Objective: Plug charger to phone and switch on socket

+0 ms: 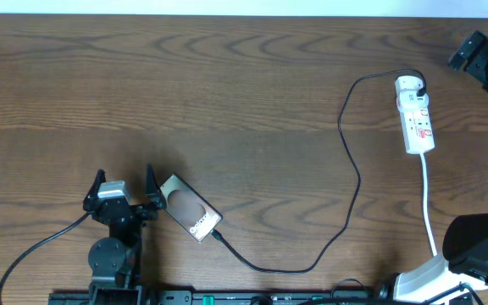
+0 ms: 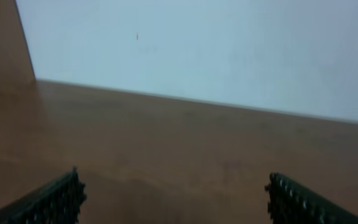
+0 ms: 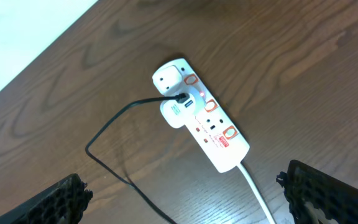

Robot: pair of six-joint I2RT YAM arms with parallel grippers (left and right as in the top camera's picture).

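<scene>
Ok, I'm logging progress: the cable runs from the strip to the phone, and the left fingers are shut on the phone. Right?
No. The left fingers are open with nothing between them, as the left wrist view shows; overhead they sit beside the phone. The cable does run from the strip to the phone.

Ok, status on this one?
Left gripper open, beside phone. Right gripper open, near power strip. Cable reaches phone's end. Nothing blocking.

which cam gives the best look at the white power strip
Right wrist: the socket fills mid-frame, and its red markings and the plugged-in charger are clear. Overhead shows it small, far right. Left wrist shows none of it.
</scene>
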